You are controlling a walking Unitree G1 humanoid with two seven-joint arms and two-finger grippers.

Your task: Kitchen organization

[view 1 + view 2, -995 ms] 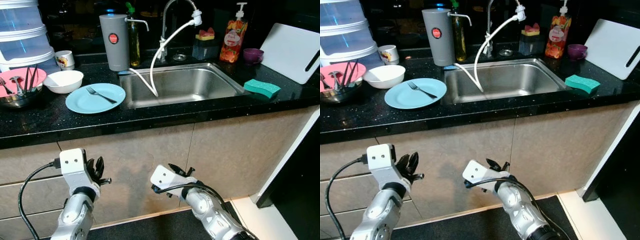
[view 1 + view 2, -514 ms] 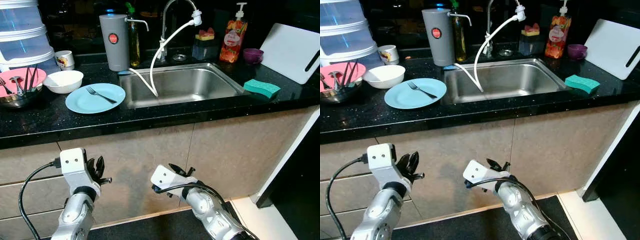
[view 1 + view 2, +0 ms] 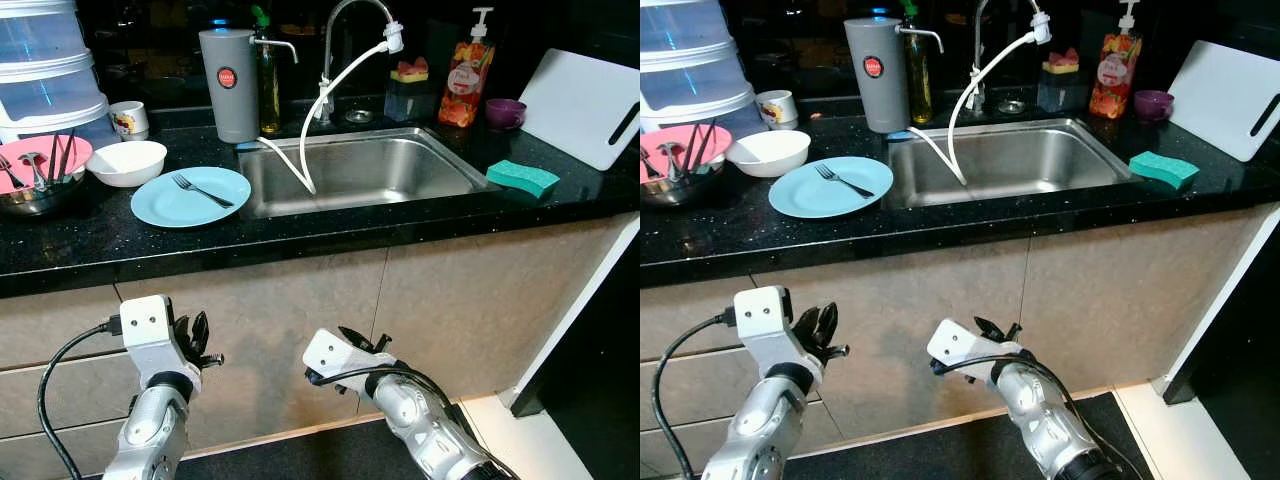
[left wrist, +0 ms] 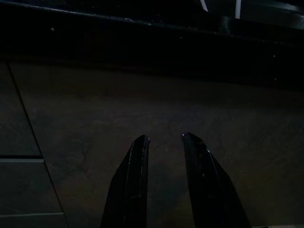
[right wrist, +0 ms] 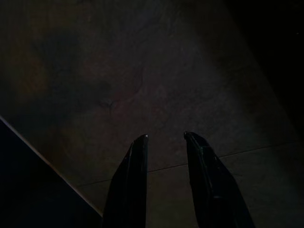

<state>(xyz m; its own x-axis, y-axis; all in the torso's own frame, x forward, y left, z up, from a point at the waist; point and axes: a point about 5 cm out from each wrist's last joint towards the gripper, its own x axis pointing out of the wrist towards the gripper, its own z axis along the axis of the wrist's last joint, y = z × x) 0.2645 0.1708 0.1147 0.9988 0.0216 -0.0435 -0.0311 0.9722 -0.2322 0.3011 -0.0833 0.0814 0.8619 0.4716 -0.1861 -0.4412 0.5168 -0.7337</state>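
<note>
Nothing moved: fork (image 3: 203, 190) well above left hand (image 3: 196, 338).

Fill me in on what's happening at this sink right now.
Nothing is being handled. The robot stands facing the counter with the left gripper and right gripper both open, empty and low in front of the cabinet. On the counter a fork lies on a blue plate left of the sink, and a green sponge sits to its right.
</note>
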